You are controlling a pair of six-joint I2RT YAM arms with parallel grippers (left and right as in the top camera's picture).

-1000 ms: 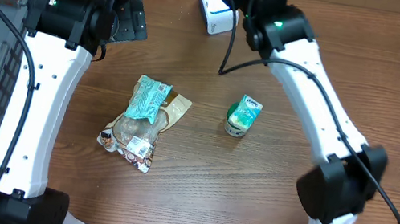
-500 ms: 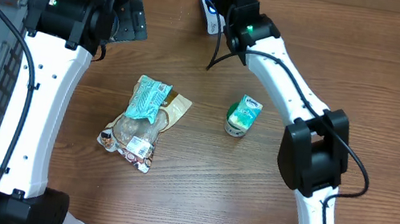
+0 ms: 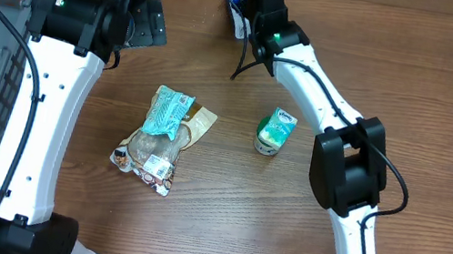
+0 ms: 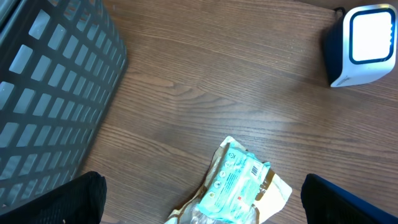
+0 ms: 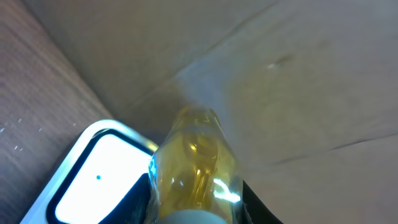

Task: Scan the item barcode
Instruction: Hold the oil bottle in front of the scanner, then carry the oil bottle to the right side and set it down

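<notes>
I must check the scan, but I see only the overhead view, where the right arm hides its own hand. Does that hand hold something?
Observer: Yes. In the right wrist view the right hand grips a clear bottle of yellow liquid.
Operator: Is the scanner close to it?
Observer: The scanner, its white window lit, shows just beside the bottle, at lower left.
Operator: And the left hand?
Observer: The left wrist view shows the left hand open, nothing between its fingers, above the snack packet.
</notes>
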